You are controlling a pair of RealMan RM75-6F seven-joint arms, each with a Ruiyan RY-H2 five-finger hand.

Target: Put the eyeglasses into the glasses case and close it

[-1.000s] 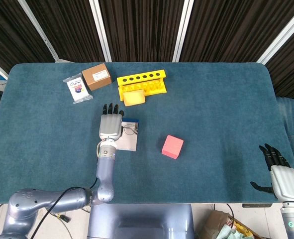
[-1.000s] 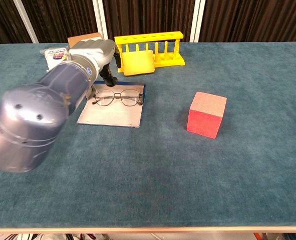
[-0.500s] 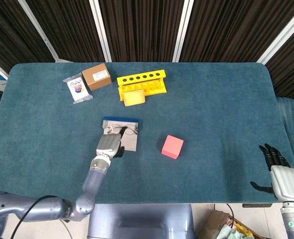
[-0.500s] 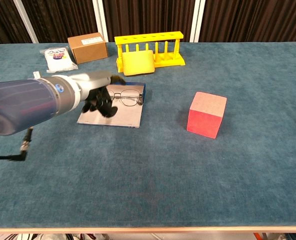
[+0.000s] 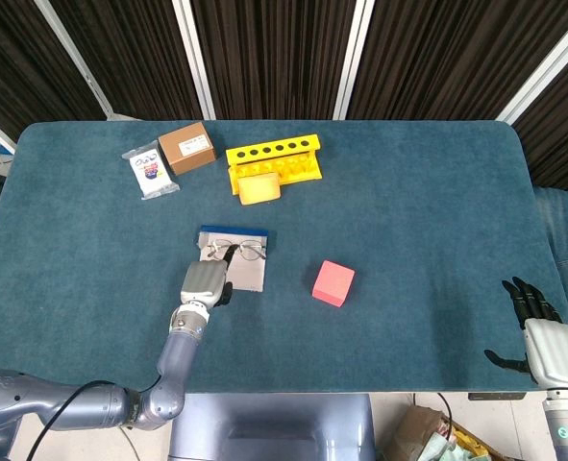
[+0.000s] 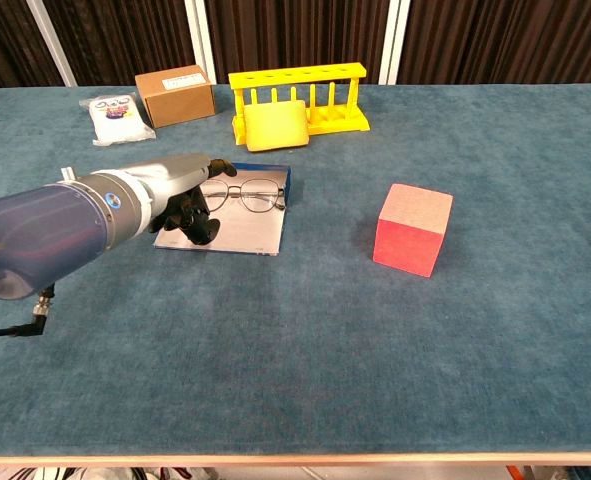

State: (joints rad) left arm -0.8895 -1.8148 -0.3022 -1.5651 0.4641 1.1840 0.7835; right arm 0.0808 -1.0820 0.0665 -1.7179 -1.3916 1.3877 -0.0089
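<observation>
Barely started, I'd say: thin wire-framed eyeglasses (image 6: 247, 194) lie on the open grey flat case (image 6: 233, 228), far end. Left hand (image 6: 188, 200) curled beside them, grasping nothing; closing's left.

The tabletop (image 6: 495, 340) was covered in a matt teal cloth with a soft, felt-like nap. The eyeglasses (image 6: 247, 194) had thin wire frames that looked like metal, with clear lenses. They lay on a smooth, pale grey glasses case (image 6: 237, 228) with a dull sheen. The left robot hand (image 6: 180, 195) had a smooth silver shell and black fingers (image 6: 201, 222). The box (image 6: 175, 94) looked like plain brown cardboard. The rack (image 6: 297, 99) was smooth yellow plastic, and the red block (image 6: 412, 228) looked matt.
</observation>
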